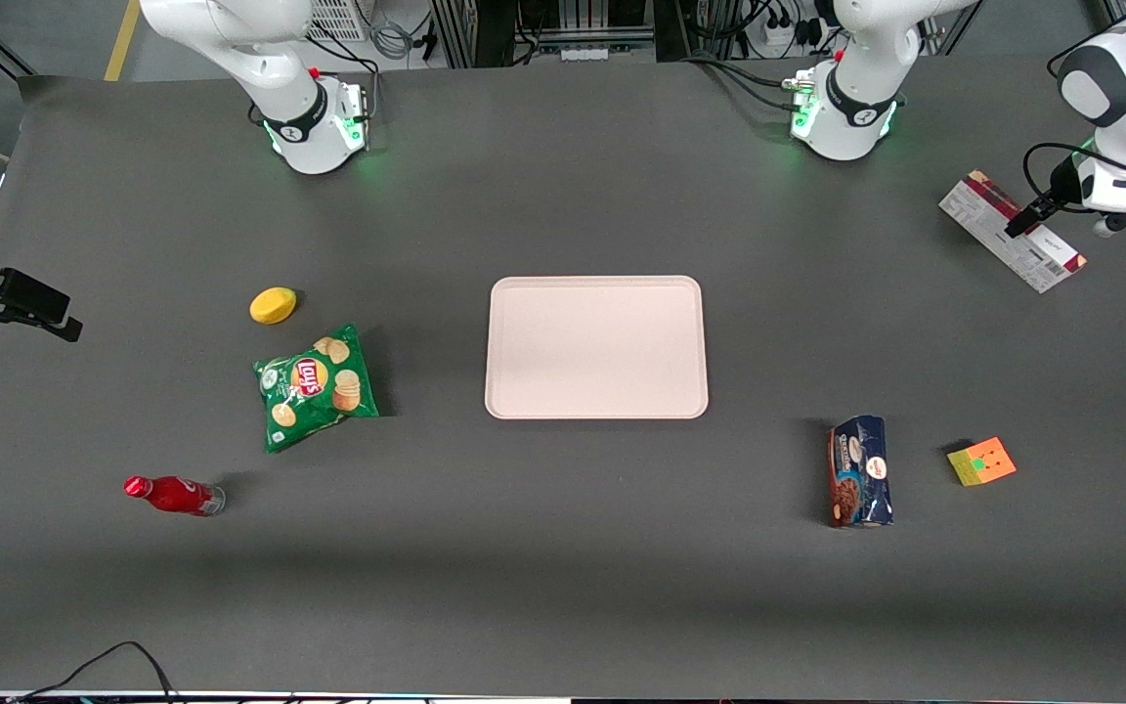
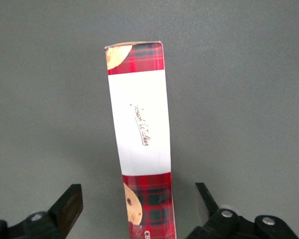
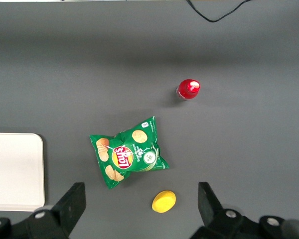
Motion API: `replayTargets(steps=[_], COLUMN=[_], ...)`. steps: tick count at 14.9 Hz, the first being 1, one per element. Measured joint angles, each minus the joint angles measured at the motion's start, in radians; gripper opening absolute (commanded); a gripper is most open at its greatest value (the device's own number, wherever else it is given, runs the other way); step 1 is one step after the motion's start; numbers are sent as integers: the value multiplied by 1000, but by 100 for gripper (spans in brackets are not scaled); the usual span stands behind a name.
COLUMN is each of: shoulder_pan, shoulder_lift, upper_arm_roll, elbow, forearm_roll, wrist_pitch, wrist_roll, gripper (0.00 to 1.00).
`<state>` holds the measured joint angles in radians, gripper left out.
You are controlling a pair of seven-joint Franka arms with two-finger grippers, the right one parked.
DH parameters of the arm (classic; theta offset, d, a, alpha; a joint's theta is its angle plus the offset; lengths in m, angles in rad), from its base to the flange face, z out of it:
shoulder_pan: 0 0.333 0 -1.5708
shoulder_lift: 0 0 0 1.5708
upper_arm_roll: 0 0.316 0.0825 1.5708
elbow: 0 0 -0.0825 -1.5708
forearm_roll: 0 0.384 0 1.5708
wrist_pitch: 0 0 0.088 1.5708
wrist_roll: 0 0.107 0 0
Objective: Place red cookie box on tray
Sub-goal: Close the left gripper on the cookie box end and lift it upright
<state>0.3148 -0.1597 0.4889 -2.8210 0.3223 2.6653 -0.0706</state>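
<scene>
Hovering over the red cookie box in the upper right of the front frame, the tool is being held open, its two fingers spread to either side of the carton with nothing gripped. In the wrist view the tool is seen straddling the box, the dark fingers standing apart from the long faces. The box is lying on the counter, at the working arm's end, well apart from the tray, which is sitting bare at the middle of the frame.

Several risks are being judged from here. The carton is long and slim, so a grasp taken away from its middle is likely to let it swing or droop while being carried. The smooth faces may slip if the closing is done only lightly. If the fingers are brought down misaligned, one may land on the top face and push the box aside. A release made near the low rim may leave the box overhanging the tray.

Counted on the counter: one red cookie box, one tray, one blue cookie packet, one puzzle cube, one chip bag, one yellow object, one red bottle.
</scene>
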Motion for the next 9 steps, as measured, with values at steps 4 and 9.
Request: replayTargets(steps=[4,9], shoulder_pan=[-1,-28], shoulder_lift=[59,90], upper_arm_roll=[0,-2], elbow=[-2,-2], forearm_roll=[0,0], wrist_pitch=[59,68], wrist_roll=[-5,-44], gripper=[80,48])
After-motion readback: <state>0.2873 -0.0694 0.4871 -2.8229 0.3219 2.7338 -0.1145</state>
